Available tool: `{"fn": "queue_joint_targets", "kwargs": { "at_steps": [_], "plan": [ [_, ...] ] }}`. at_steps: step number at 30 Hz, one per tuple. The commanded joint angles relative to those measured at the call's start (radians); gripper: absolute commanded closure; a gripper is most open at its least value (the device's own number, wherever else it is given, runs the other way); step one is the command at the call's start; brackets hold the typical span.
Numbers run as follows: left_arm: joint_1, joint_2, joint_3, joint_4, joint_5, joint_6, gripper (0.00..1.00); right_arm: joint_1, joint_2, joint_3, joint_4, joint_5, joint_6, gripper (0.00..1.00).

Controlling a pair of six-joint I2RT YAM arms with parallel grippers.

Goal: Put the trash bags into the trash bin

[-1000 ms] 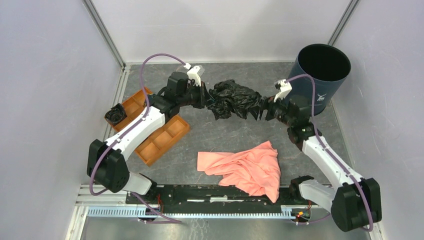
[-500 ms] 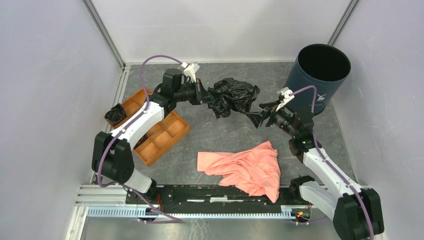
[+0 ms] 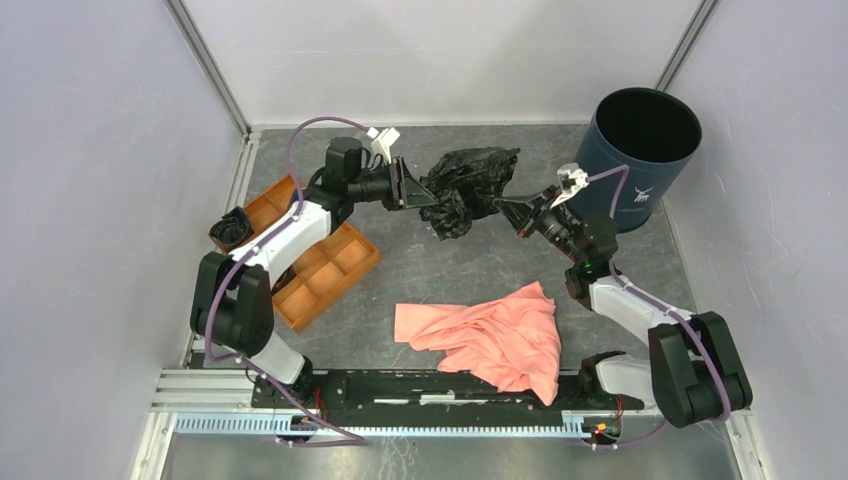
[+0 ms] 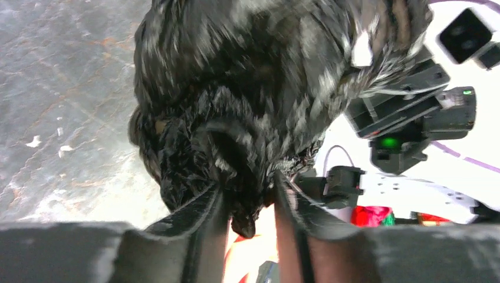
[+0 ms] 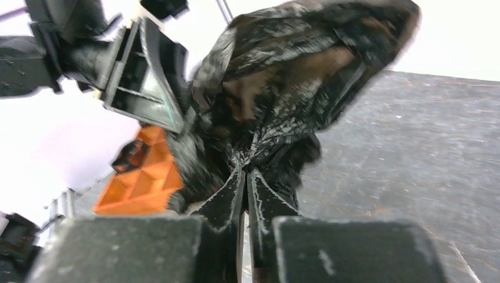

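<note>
A crumpled black wad of trash bags hangs above the table's back middle, between my two grippers. My left gripper reaches it from the left. In the left wrist view its jaws stand a little apart with a fold of the trash bags hanging between them and a gap beside the right finger. My right gripper is at the wad's right side. Its fingers are pinched nearly together on a twist of the black film. The navy trash bin stands upright at the back right, just beyond the right arm.
A salmon-pink cloth lies in front of the arms' bases. An orange compartmented tray sits at the left, with a small black object at its far end. White walls stand on three sides.
My right gripper, wide open before, has moved in and shut on the wad's right side. The left jaws have loosened a little. The wad has shifted slightly toward the back.
</note>
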Motion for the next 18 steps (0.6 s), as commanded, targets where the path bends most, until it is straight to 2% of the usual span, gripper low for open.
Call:
{"fn": "queue_joint_targets", "kwargs": {
  "at_steps": [1,4,7,10,13,15,18],
  "plan": [
    [0.0,-0.015,0.071,-0.158,-0.107,0.097,0.49,-0.002,-0.006,0.039,0.086,-0.009,0.067,0.99],
    [0.0,-0.075,0.096,-0.268,-0.309,0.179,0.24,-0.004,-0.047,0.054,-0.045,0.021,0.05,1.0],
    [0.0,-0.173,0.064,-0.266,-0.483,0.194,0.02,-0.001,-0.089,0.089,-0.225,0.018,0.008,0.99],
    [-0.004,-0.264,-0.003,-0.167,-0.496,0.198,0.0,0.002,-0.095,0.144,-0.374,-0.03,-0.054,0.99],
    [-0.028,-0.307,-0.046,-0.046,-0.401,0.201,0.0,0.009,-0.089,0.188,-0.479,-0.086,-0.09,1.0],
    [-0.066,-0.309,-0.05,-0.029,-0.344,0.224,0.0,0.027,-0.089,0.215,-0.528,-0.112,-0.11,1.0],
    [-0.134,-0.305,-0.043,-0.041,-0.362,0.261,0.0,0.09,-0.091,0.268,-0.62,-0.118,-0.16,1.0]
  ]
}}
